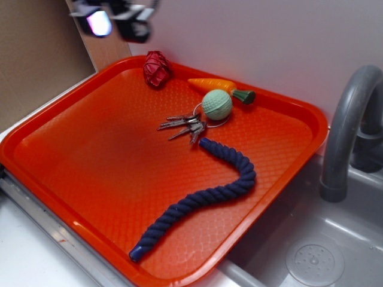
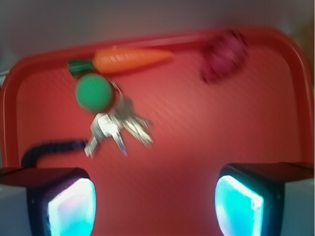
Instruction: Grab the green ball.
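The green ball [image 1: 216,104] is small, pale mint and dimpled. It sits on the orange tray [image 1: 84,155] near the far edge, touching a bunch of keys [image 1: 184,125]. In the wrist view the ball [image 2: 93,92] is at the upper left, well ahead of my fingers. My gripper [image 1: 118,19] hovers high above the tray's far left corner, blurred. In the wrist view the gripper [image 2: 155,204] is open and empty, with glowing cyan pads [image 2: 71,209] far apart over bare tray.
An orange toy carrot [image 1: 216,86] with a dark green tip lies behind the ball. A dark red wrinkly ball [image 1: 157,68] sits at the tray's far corner. A dark blue rope [image 1: 206,194] curves across the tray. A grey faucet [image 1: 350,128] and sink stand right.
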Controlling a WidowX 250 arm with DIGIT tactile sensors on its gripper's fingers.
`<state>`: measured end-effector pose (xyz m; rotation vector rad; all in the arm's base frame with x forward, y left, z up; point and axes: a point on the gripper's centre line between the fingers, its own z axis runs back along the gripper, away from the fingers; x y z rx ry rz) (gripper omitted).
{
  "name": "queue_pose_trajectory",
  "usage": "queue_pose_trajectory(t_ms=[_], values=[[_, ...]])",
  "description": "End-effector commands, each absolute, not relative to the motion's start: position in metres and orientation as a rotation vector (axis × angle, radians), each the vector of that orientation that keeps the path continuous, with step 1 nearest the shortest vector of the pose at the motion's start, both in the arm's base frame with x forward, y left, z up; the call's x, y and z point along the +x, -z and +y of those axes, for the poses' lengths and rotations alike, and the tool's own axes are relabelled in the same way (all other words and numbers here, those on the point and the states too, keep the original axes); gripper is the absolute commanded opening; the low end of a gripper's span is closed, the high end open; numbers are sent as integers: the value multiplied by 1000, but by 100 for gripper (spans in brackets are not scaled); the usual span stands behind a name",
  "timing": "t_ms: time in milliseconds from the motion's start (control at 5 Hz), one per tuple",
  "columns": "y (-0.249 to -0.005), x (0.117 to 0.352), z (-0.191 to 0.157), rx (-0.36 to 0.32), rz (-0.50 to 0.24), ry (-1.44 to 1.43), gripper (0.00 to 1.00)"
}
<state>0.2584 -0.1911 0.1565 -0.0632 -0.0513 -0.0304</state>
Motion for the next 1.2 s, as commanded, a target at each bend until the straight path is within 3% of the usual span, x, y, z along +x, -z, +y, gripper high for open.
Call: queue_pose_trajectory(t_ms=[0,400,600,800,1000], values=[[-136,294,-243,20,-81,81,100],[-89,298,-249,118,-66,79,100],[-66,306,-250,64,-89,85,100],[-54,313,-254,113,-57,76,100],[-47,314,-250,117,-30,76,100]])
